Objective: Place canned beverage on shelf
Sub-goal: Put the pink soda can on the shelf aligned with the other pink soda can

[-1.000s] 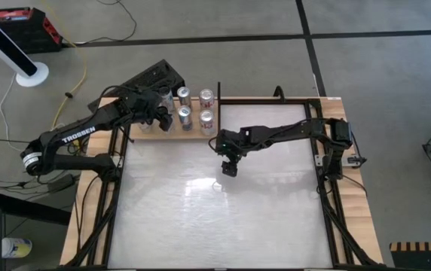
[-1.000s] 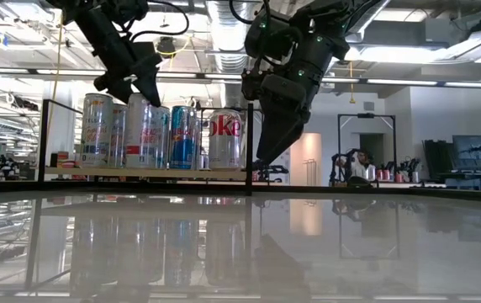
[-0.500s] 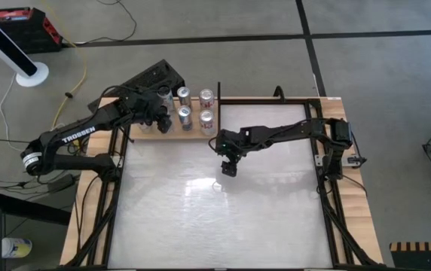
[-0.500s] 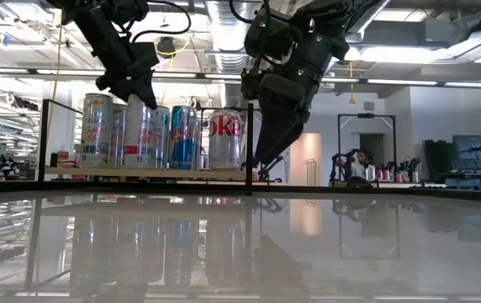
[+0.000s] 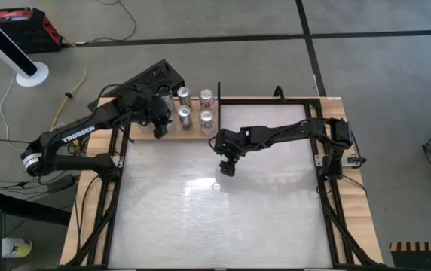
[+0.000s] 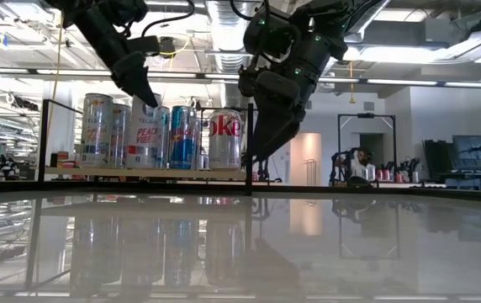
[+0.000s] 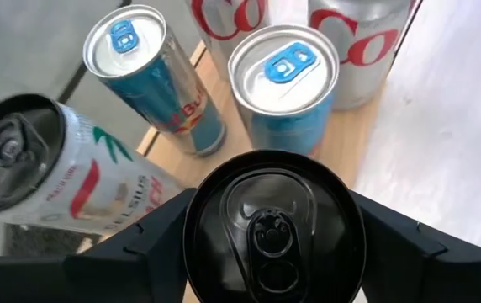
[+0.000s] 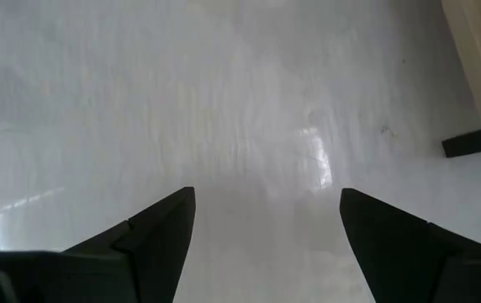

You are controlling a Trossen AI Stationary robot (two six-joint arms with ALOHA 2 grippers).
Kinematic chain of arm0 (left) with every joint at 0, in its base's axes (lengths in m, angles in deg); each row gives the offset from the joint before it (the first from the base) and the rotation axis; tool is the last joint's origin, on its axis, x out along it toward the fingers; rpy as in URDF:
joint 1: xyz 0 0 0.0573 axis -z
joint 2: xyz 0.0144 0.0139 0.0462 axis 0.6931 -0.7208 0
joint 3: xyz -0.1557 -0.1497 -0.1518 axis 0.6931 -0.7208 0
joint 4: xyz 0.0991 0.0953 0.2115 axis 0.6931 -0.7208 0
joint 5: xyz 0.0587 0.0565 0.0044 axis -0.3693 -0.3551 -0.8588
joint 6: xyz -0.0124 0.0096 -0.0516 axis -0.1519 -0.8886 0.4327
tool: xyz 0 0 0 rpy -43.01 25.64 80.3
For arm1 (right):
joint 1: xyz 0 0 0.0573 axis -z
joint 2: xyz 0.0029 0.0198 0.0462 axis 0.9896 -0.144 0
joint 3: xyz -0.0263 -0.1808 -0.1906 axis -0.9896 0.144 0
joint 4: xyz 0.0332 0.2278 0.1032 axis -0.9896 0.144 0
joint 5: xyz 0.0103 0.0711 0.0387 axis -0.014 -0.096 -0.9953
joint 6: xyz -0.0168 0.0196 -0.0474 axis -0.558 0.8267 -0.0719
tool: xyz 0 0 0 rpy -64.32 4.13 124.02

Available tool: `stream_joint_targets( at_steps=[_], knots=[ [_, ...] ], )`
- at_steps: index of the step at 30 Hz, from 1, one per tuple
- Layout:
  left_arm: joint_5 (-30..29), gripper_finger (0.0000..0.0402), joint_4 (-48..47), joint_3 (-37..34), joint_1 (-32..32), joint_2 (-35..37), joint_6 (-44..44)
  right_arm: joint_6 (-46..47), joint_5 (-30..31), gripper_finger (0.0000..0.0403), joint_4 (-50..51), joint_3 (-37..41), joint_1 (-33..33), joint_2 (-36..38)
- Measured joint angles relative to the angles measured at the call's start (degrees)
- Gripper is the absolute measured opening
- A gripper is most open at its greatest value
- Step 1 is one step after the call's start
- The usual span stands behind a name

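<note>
Jaws of the left gripper [image 7: 270, 252] are opening around a black-topped aluminium can [image 7: 272, 225], upright over the pale wooden shelf [image 5: 189, 133] at 11 o'clock, ready to join 4 others. Right gripper [image 5: 228, 167] hangs spread wide, centre-table.

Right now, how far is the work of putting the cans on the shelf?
Done: several cans already stand on the shelf, among them a blue can. In hand: the left gripper is opening around a black-topped can at the shelf. Left: to release this can. The right gripper hangs open and empty over the white table.
</note>
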Motion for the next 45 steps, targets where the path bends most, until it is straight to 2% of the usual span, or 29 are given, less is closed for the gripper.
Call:
stream_joint_targets(
  at_steps=[4, 13, 25, 29, 32, 35, 40, 45],
  knots=[
    [-0.26, 0.0272, 0.02, 0.02, -0.63, 0.00, -2.29, -0.02, 0.00, 0.0320, -0.06, 0.00, -0.01, 0.00],
    [-3.22, 0.0325, 0.85, 0.02, -0.63, -0.02, 4.20, -0.68, 0.00, 0.0320, -0.28, 0.00, -0.02, 0.00],
    [-4.04, 0.0329, 2.09, 3.43, -0.61, -0.04, 5.85, -1.03, 0.00, 0.0320, -0.26, 0.00, -0.02, 0.00],
    [-8.69, 0.0330, 1.39, 4.51, -0.61, -0.04, 11.34, -1.05, 0.00, 0.0320, -0.24, 0.00, 0.00, 0.00],
    [-9.39, 0.0330, 0.44, 4.59, -0.62, -0.04, 19.03, -1.07, 0.00, 0.0320, -0.24, 0.00, 0.00, 0.00],
    [-9.70, 0.0330, -1.17, 4.61, -0.59, -0.04, 23.08, -1.07, 0.00, 0.0320, -0.25, 0.00, 0.00, 0.00],
    [-12.73, 0.0330, -2.40, 4.61, -0.59, -0.04, 25.16, -1.03, 0.00, 0.0320, -0.25, 0.00, 0.00, 0.00],
    [-12.63, 0.0330, -3.46, 4.61, 0.23, -0.04, 25.64, -0.62, 0.00, 0.0320, -0.26, 0.00, -0.05, 0.00]
  ],
)
